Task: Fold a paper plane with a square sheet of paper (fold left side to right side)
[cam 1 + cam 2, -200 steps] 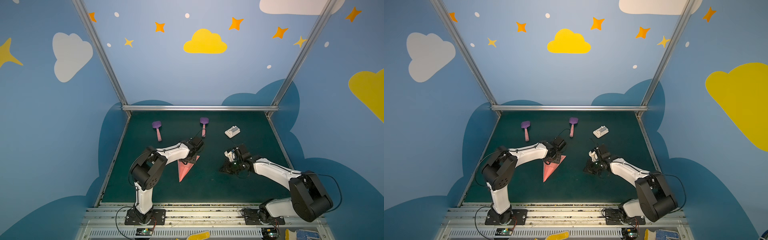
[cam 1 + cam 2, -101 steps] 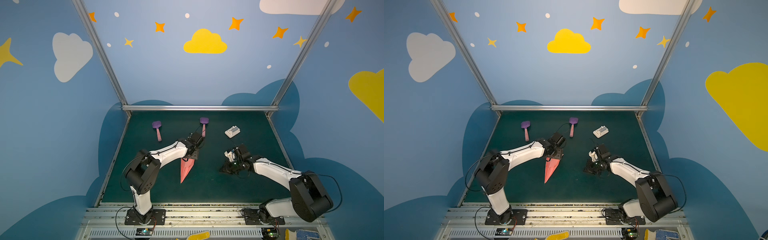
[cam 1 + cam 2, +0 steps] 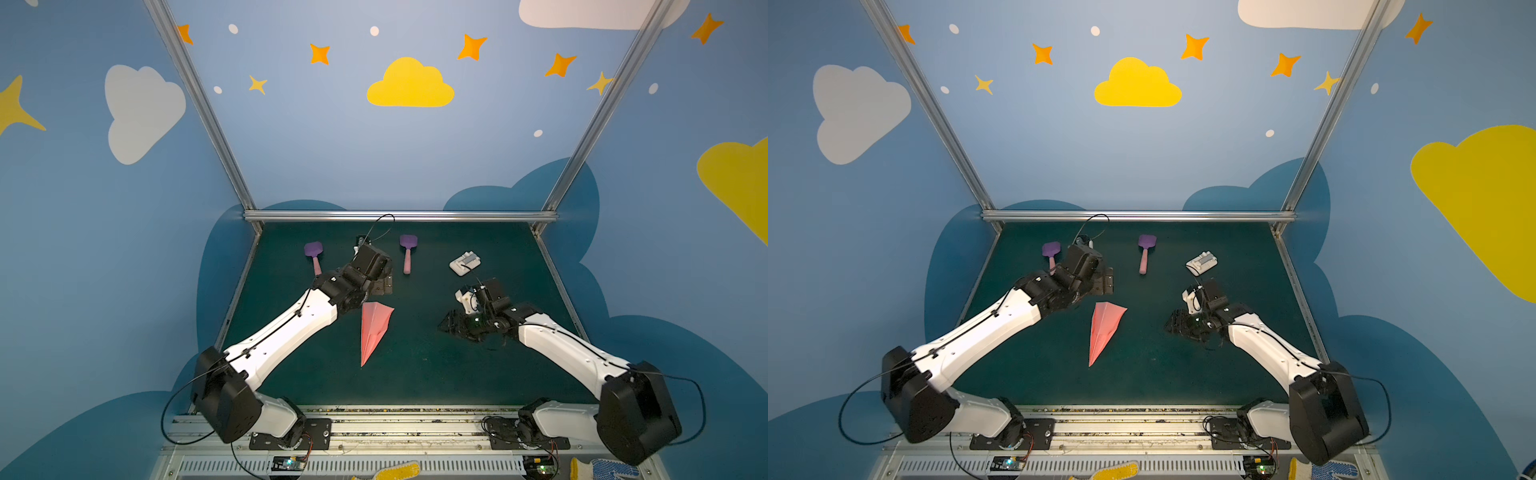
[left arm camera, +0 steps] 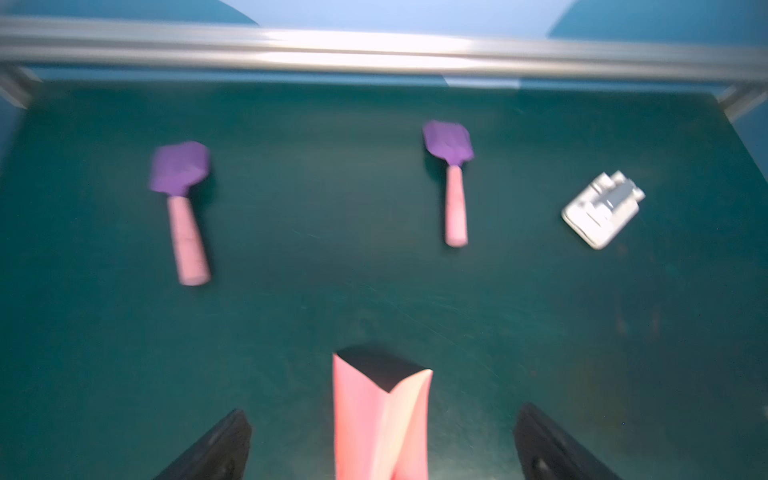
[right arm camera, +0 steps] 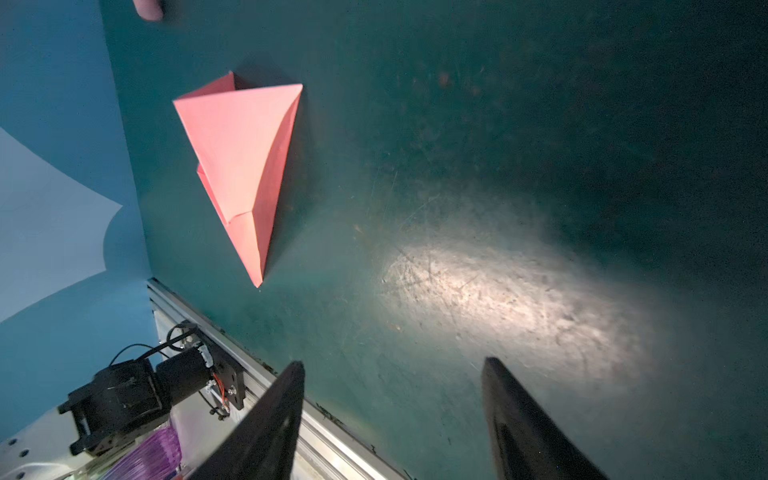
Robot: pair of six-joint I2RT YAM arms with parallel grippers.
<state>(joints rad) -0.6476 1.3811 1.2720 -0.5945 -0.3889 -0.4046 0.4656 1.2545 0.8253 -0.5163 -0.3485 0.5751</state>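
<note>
My left hand [image 4: 383,415] stands wide open. Its black fingers [image 4: 216,449] flank the broad tail of the slim salmon-pink paper plane [image 3: 374,328], with a gap on each side. The plane lies near the middle of the dark green table [image 3: 415,382], its nose pointing toward the arm bases. My right hand [image 5: 394,365] is spread and empty, low over bare table, well to the plane's right. Farther back lie a pink-handled purple spatula [image 3: 314,257], a second such spatula [image 3: 407,254] and a small white plastic block [image 3: 464,263].

Left gripper [image 3: 381,283] and right gripper [image 3: 452,326] both hover with jaws apart.
</note>
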